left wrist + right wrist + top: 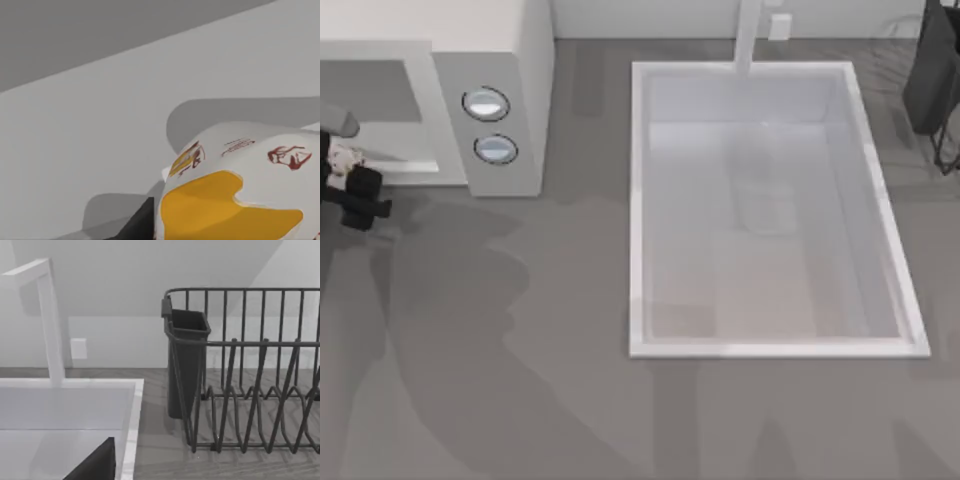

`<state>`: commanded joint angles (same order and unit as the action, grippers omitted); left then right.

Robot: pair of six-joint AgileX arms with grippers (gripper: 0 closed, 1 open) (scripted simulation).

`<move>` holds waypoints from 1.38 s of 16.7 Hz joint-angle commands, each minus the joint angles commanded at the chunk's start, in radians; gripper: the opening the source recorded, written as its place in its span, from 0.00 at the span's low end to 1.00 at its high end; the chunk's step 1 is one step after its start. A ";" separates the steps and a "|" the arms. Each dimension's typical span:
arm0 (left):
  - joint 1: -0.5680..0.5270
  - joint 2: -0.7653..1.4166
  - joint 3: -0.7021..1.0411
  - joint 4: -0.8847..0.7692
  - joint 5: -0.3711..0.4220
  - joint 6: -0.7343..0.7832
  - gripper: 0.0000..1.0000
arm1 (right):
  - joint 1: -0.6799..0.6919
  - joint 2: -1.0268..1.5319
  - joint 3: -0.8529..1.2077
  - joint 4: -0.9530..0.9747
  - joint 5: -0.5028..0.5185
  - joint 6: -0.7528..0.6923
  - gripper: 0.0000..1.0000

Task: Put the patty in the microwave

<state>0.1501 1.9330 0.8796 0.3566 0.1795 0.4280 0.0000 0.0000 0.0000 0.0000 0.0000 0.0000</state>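
The off-white microwave [505, 45] stands at the table's back left, its grey cavity [370, 95] open toward the front and two round knobs [486, 103] on its side panel. My left gripper [345, 172] is at the far left edge, at the mouth of the cavity, shut on the patty [342, 156]. Close up in the left wrist view, the patty [235, 200] is cream-white with a yellow patch and brownish marks. It sits over a pale grey surface, with a dark finger [136, 228] beside it. My right arm [930, 70] is parked off toward the front right.
A large white sink basin [638, 200] with a faucet [750, 35] fills the table's middle and right. In the right wrist view a dark wire dish rack [250, 390] with a cutlery cup [186, 360] stands beside the sink rim [131, 430]. Grey tabletop lies in front.
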 joint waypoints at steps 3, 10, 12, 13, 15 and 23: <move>0.009 0.053 -0.069 0.269 0.012 -0.155 0.00 | 0.000 0.000 0.000 0.000 0.000 0.000 1.00; 0.025 0.101 -0.134 0.573 0.021 -0.344 0.00 | 0.000 0.000 0.000 0.000 0.000 0.000 1.00; 0.025 0.101 -0.134 0.574 0.021 -0.344 0.00 | 0.000 0.000 0.000 0.000 0.000 0.000 1.00; 0.025 0.101 -0.134 0.574 0.021 -0.344 0.00 | 0.000 0.000 0.000 0.000 0.000 0.000 1.00; 0.019 0.097 -0.131 0.572 0.020 -0.341 0.00 | 0.000 0.000 0.000 0.000 0.000 0.000 1.00; -0.007 0.294 0.177 0.450 -0.001 -0.353 0.00 | 0.000 0.000 0.000 0.000 0.000 0.000 1.00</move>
<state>0.1433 2.2270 1.0569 0.8069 0.1783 0.0750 0.0000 0.0000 0.0000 0.0000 0.0000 0.0000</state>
